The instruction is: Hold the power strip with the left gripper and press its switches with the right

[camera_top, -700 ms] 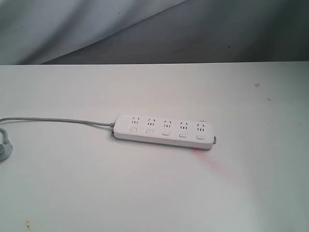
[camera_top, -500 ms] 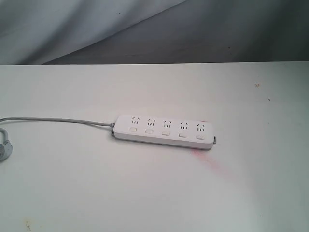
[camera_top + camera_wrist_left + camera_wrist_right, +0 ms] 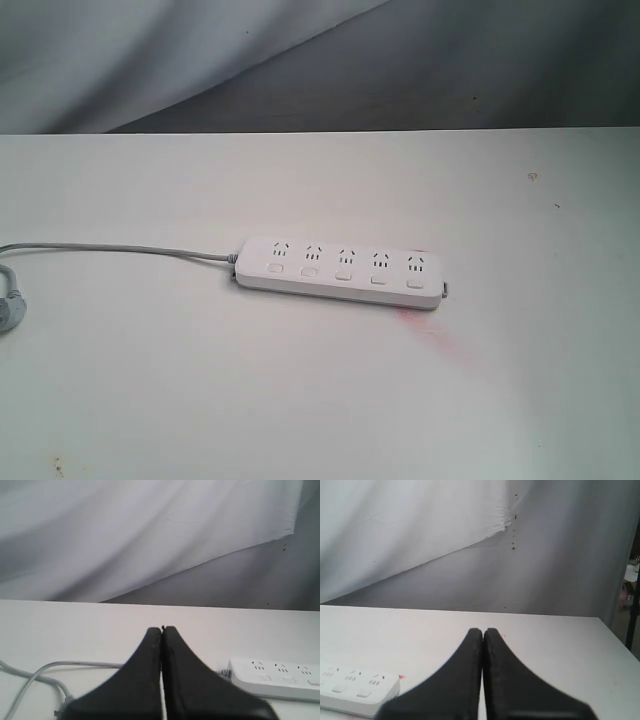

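The white power strip (image 3: 340,272) lies flat near the middle of the table, five sockets in a row and a row of small white switches (image 3: 342,273) below them. Its grey cord (image 3: 120,249) runs off to the left. Neither arm shows in the exterior view. In the left wrist view my left gripper (image 3: 161,629) is shut with nothing between its fingers, the power strip (image 3: 275,677) a little way off beside it. In the right wrist view my right gripper (image 3: 483,630) is shut and empty, with the power strip's end (image 3: 357,687) off to one side.
The white table (image 3: 320,400) carries a faint pink smear (image 3: 430,330) just by the strip's right end. A grey plug (image 3: 8,305) lies at the table's left edge. A grey cloth backdrop (image 3: 300,60) hangs behind the table.
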